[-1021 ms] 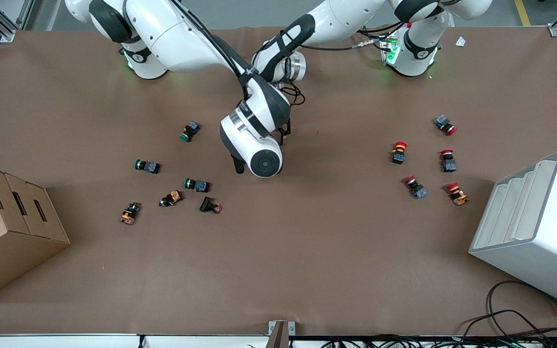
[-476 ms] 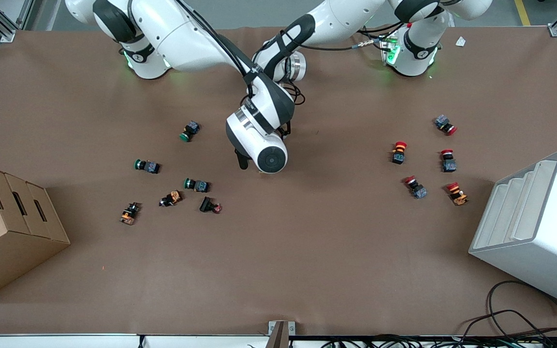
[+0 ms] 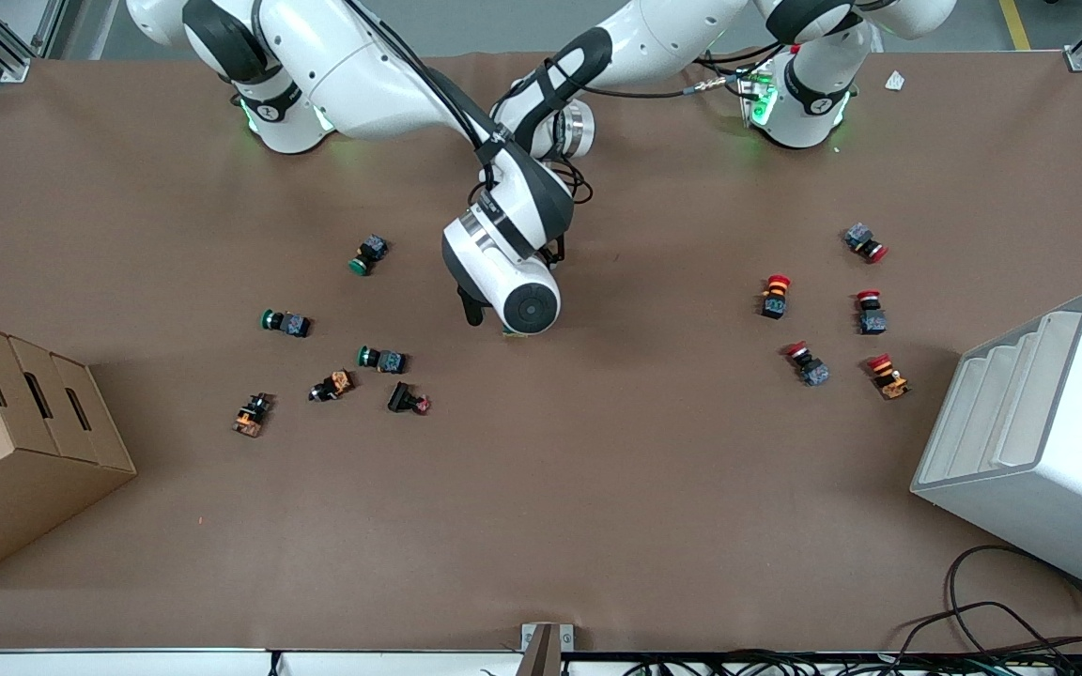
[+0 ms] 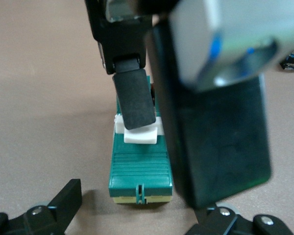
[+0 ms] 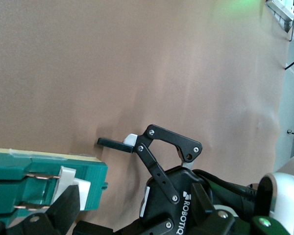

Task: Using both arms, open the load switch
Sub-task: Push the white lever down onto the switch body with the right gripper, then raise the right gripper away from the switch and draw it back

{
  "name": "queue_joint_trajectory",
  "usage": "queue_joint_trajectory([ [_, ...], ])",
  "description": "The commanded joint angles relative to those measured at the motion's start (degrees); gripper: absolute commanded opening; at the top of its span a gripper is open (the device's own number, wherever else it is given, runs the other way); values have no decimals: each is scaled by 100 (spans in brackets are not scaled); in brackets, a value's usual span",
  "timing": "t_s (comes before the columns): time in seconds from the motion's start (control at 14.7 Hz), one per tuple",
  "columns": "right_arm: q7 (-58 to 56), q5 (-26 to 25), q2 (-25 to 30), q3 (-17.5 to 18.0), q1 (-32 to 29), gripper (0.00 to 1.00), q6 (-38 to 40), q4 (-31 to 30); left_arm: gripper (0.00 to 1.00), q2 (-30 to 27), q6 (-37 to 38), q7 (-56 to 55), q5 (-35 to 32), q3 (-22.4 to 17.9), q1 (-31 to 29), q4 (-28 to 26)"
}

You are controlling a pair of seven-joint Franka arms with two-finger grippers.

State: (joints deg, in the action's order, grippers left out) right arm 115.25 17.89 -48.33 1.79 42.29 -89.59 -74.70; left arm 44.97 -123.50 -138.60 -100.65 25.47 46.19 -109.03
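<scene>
I see the brown desk (image 3: 541, 488) under both arms. The right tool (image 4: 137, 115) presses the switch (image 4: 140, 171) handle; the left tool (image 5: 137, 147) stands open beside it; the right tool's opening I cannot tell.

2 arms (image 3: 391, 75), 1 load switch (image 4: 141, 169), 11 push buttons (image 3: 370, 253).

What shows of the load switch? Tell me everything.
The load switch is a dark green plastic block with ribbed top, cream base edge and white handle. It lies flat mid-table on the brown mat, under the right pincer, which touches the handle; the left pincer sits open at its end.
</scene>
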Motion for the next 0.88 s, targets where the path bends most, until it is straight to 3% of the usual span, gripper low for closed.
queue_joint_trajectory([
  [0.0,-11,65,8,-3,60,100,-173,-159,99,91,28,-98,-104,-34,48,-5],
  [0.61,-117,30,174,-56,-125,100,-103,-28,99,12,28,-80,-95,-25,21,4],
  [0.82,-677,-372,253,-135,-335,100,-94,305,99,-23,141,-80,-60,-7,21,4],
])
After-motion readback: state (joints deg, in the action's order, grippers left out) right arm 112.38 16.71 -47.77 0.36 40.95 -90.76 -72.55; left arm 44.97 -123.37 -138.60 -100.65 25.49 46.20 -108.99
